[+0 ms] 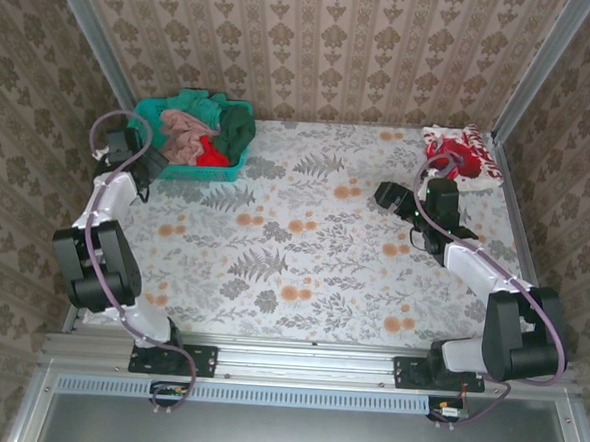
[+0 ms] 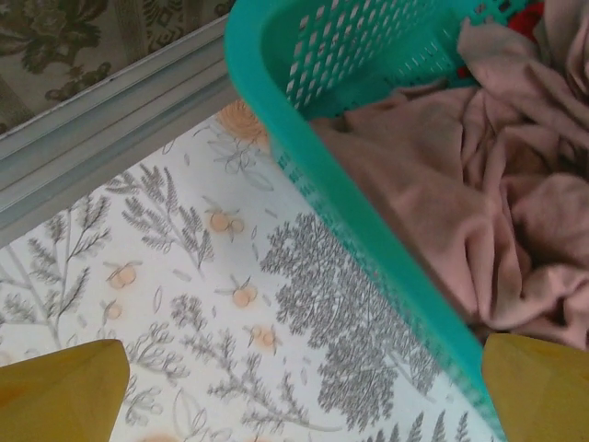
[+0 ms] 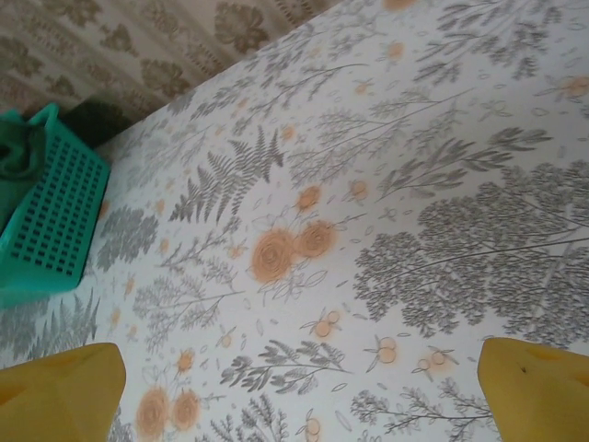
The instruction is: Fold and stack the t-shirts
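Note:
A teal mesh basket (image 1: 228, 169) at the back left holds crumpled t-shirts: salmon-pink (image 1: 183, 134), red (image 1: 212, 158), dark green (image 1: 239, 127) and teal-green (image 1: 192, 101). A red-and-white patterned t-shirt (image 1: 462, 151) lies folded in the back right corner. My left gripper (image 1: 154, 164) hovers open at the basket's near left corner. In the left wrist view the left gripper (image 2: 304, 405) has the basket rim (image 2: 368, 239) running between its yellow fingers (image 2: 64, 394), with the salmon-pink t-shirt (image 2: 460, 184) just inside. My right gripper (image 1: 381, 194) (image 3: 299, 405) stands open over bare tablecloth, nothing between its fingers (image 3: 538, 387).
The flowered tablecloth (image 1: 293, 251) covers the table. Metal frame posts and patterned walls close in the left, right and back sides. In the right wrist view the basket (image 3: 51, 221) sits far off at the left.

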